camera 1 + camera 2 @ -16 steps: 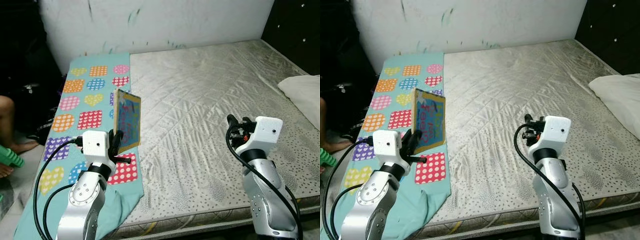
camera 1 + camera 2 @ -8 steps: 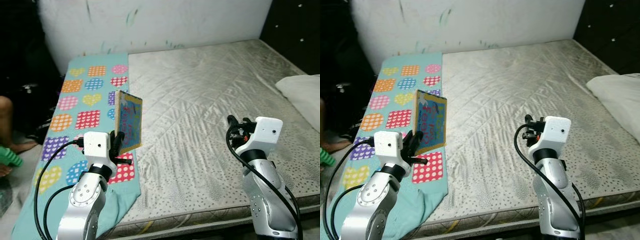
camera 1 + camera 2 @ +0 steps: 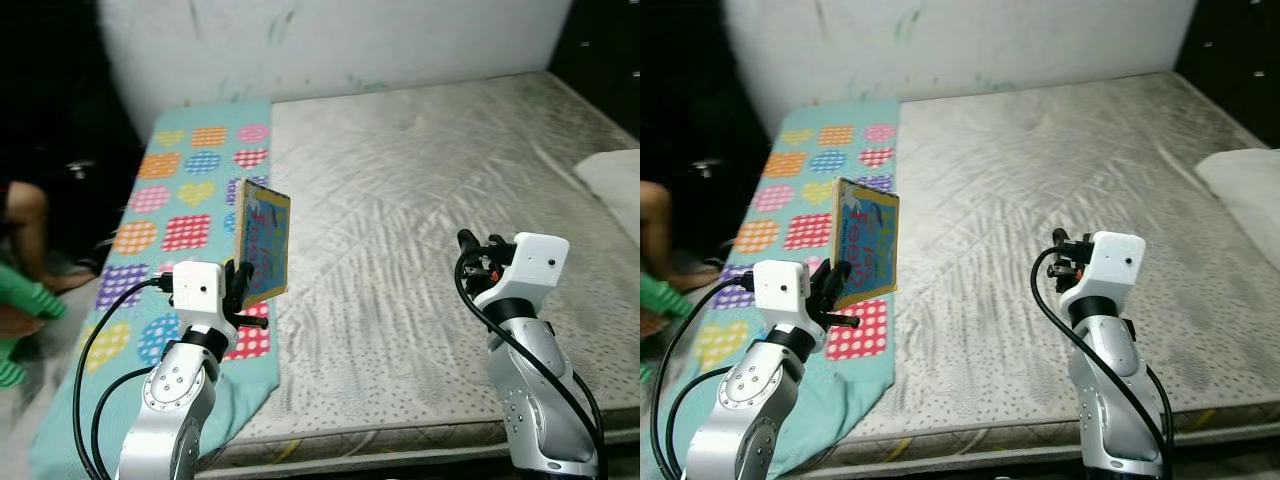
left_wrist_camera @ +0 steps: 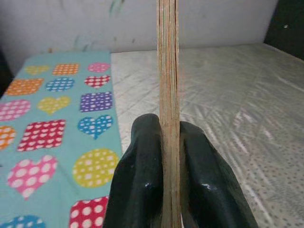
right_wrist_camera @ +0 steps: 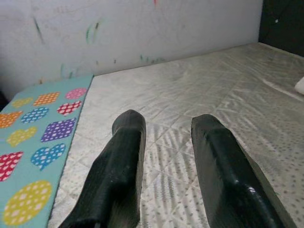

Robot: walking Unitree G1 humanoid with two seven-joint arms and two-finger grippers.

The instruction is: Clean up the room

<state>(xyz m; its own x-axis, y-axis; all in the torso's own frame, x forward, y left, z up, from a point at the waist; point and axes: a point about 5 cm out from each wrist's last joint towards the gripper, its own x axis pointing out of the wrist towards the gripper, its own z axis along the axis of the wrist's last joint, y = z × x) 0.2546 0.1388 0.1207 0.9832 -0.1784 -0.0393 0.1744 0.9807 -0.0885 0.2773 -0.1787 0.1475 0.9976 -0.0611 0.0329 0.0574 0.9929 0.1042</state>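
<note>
person: bare leg and foot (image 3: 25,215) at the far left, off the bed, well away from the quilted grey mattress (image 3: 430,190), with something green (image 3: 25,300) just below it (can't tell what that is)

blanket: teal cloth with coloured dotted hearts and squares (image 3: 190,190), lying along the left edge of the mattress and hanging over its front corner

left gripper: (image 3: 238,290) up over the near end of the blanket, right by the mattress's left edge; fingers (image 4: 142,175) clamped tight on the bottom edge of the book

book: thin flat picture book with a bright blue and yellow cover (image 3: 262,243), held upright and a bit tilted, sticking straight up out of the left gripper, off the mattress surface; edge-on in the left wrist view (image 4: 168,71), sandwiched between both fingers

right gripper: (image 3: 476,243) hovering over the front right part of the mattress, holding nothing; its two black fingers (image 5: 118,171) are spread with a clear gap between them

pillow: white pillow (image 3: 615,185) on the mattress's right edge, well apart from the right gripper

wall: scuffed white wall (image 3: 330,40) right behind the mattress
</note>
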